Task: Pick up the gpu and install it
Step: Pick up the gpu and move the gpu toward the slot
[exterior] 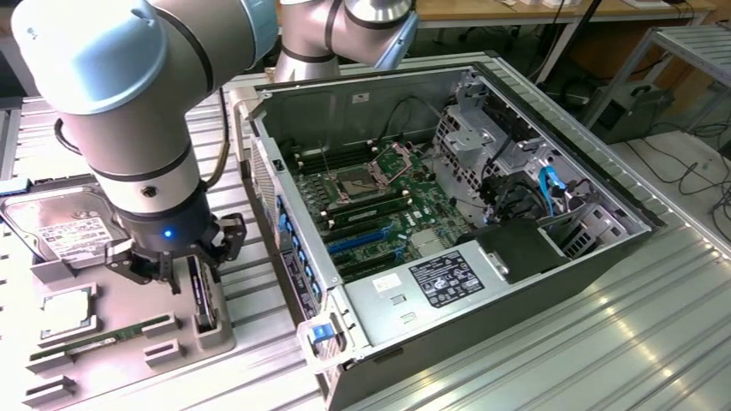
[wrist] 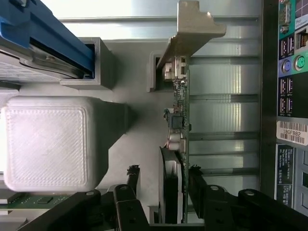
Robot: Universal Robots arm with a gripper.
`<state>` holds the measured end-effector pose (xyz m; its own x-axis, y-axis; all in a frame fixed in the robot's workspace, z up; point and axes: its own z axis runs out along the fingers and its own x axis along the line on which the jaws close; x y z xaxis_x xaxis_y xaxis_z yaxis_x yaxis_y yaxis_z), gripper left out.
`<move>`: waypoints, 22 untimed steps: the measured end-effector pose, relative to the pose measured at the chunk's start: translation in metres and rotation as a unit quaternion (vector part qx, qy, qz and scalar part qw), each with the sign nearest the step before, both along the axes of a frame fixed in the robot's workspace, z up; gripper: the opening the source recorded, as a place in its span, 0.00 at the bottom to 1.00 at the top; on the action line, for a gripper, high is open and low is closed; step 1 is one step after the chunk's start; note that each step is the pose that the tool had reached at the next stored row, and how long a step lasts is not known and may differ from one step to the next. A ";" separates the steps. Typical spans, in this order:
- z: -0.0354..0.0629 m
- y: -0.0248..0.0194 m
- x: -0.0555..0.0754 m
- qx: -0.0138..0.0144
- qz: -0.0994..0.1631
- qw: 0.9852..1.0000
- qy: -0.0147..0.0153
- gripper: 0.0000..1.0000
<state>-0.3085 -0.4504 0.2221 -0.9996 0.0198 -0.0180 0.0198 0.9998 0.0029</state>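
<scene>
Closest to the lens in the exterior view is the big grey robot arm [exterior: 126, 94], on the exterior view's left. It points straight down, and its end effector [exterior: 192, 267] sits low over the grey parts tray [exterior: 217, 338] on the ribbed metal bench [exterior: 549, 342]. The gpu [exterior: 204, 295] stands on its long edge in a slot of that tray, right under the end effector, so it's not in the computer yet. The black fingers sit either side of the card's upper edge. Close by are a hard drive [exterior: 57, 231], a square processor [exterior: 67, 310] and a narrow green memory stick [exterior: 103, 336]. Just to the exterior view's right of the tray is the open computer case [exterior: 457, 214], lying on its side with the motherboard [exterior: 389, 205] showing.

In the wrist view the end effector [wrist: 163, 174] is nearest. Its 2 black fingers [wrist: 132, 175] are spread, and the gpu [wrist: 177, 120] runs edge-on between them. 1 finger looks right up against the green board side, while the other has a visible gap to the black fan side. So it's apart, not clamped on anything. The silver bracket [wrist: 192, 29] is at the far end of the card, next to a slot wall of the parts tray [wrist: 134, 77]. A chunky grey printed block [wrist: 48, 142] sits beside the card. The case's rear ports [wrist: 291, 62] are on the other side, across a strip of bench [wrist: 226, 82].
</scene>
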 end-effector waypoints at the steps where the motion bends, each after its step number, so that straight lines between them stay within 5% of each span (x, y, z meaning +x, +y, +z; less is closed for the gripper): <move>1: -0.0003 -0.0002 0.000 0.000 0.000 1.000 0.000 0.51; 9: -0.0012 -0.0004 0.004 0.000 -0.011 1.000 0.000 0.49; 13: -0.0015 -0.0005 0.004 0.000 -0.012 1.000 0.000 0.28; 22: -0.0016 -0.0005 0.004 0.000 -0.012 1.000 0.000 0.28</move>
<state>-0.3041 -0.4509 0.2205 -0.9988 0.0445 -0.0178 0.0445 0.9990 0.0027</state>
